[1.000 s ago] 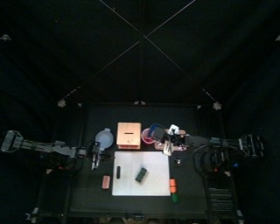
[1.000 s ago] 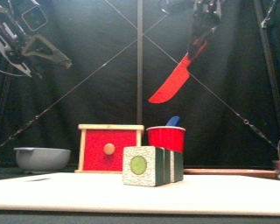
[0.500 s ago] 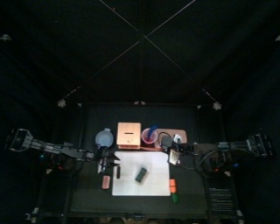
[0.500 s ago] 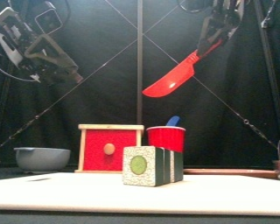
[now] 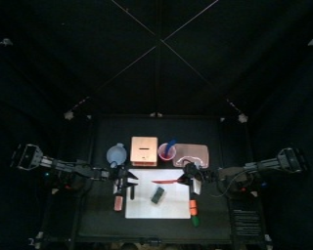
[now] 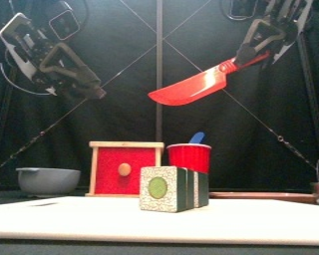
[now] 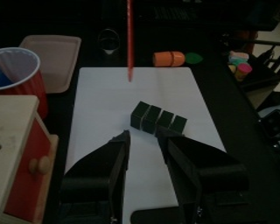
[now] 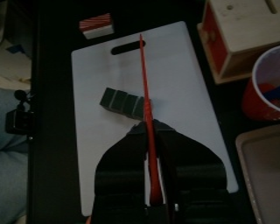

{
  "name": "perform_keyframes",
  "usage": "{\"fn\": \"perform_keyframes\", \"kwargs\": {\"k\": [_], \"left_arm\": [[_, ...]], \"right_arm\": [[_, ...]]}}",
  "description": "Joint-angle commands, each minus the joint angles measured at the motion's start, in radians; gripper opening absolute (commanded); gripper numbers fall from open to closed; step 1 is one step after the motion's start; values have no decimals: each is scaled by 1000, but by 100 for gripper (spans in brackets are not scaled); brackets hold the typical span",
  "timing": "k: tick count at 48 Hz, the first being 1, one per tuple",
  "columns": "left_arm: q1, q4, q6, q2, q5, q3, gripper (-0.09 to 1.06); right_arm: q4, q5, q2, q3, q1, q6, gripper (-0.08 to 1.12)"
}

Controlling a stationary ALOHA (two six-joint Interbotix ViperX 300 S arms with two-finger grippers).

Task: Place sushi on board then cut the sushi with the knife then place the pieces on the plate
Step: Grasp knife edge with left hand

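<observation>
Red knife [image 6: 189, 90]: handle pinched in right gripper [image 8: 149, 144], blade slanting down-left above white board [image 7: 108, 105]. Sushi roll [image 7: 157, 119]: long axis front-back. Left gripper [image 7: 143, 144]: spread.

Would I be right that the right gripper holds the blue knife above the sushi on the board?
Not quite: the front view shows the right gripper holding the red knife; the blue knife stands in the cup. It is indeed above the sushi on the board.
</observation>
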Motion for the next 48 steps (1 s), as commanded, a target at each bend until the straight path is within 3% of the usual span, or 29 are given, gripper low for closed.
{"fn": "perform_keyframes", "kwargs": {"k": [1,13,18,37,48], "left_arm": [[17,52,2,18,-11,-43,71],[21,172,0,92,-6,-89,71],[15,196,0,106,-5,-109,71],[6,152,-3,215,0,-167,72],[-18,117,-8,229,0,-190,74]], "right_arm": [[25,-60,6,0,5,3,40],[58,-112,69,2,35,2,40],[64,-121,89,2,37,2,40],[29,-137,126,-6,29,2,40],[23,-137,137,-3,20,0,40]]}}
